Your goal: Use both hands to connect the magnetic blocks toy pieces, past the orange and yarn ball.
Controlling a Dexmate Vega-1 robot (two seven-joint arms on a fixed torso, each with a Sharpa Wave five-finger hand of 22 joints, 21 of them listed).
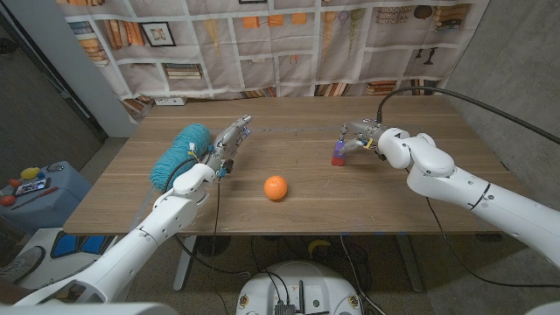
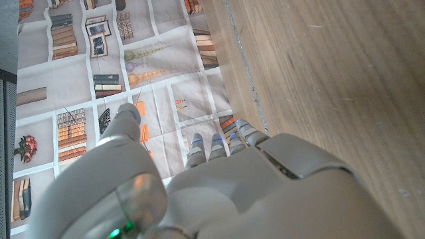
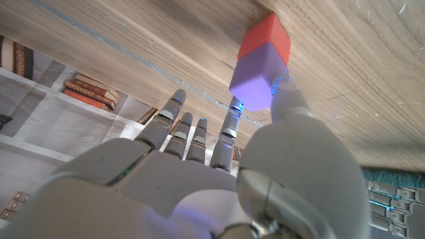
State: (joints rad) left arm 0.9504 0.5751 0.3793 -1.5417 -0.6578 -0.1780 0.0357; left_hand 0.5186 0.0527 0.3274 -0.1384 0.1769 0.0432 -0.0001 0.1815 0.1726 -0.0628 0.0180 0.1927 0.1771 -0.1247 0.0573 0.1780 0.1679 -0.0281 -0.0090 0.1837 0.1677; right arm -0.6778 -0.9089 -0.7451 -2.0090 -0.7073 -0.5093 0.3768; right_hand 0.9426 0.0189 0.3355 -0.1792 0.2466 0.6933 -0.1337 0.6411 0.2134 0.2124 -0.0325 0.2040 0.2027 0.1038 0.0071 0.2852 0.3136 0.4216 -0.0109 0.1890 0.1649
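A purple block [image 1: 338,150] [image 3: 255,85] sits stacked on a red block [image 1: 336,162] [image 3: 265,36], just right of the table's middle. My right hand [image 1: 359,136] [image 3: 219,172] is just behind the stack. Its thumb [image 3: 287,99] and one fingertip [image 3: 232,123] pinch the purple block while the other fingers reach out straight. The orange [image 1: 276,187] lies mid-table. A teal yarn ball [image 1: 181,156] [image 3: 392,178] lies at the left. Beside the yarn ball, my left hand [image 1: 229,144] [image 2: 219,179] holds nothing, its fingers straight and apart.
The wooden table [image 1: 289,122] ends at its far edge just past both hands, in front of a cloth printed with bookshelves [image 1: 262,44] [image 2: 86,79]. Bare wood lies between the orange and the block stack.
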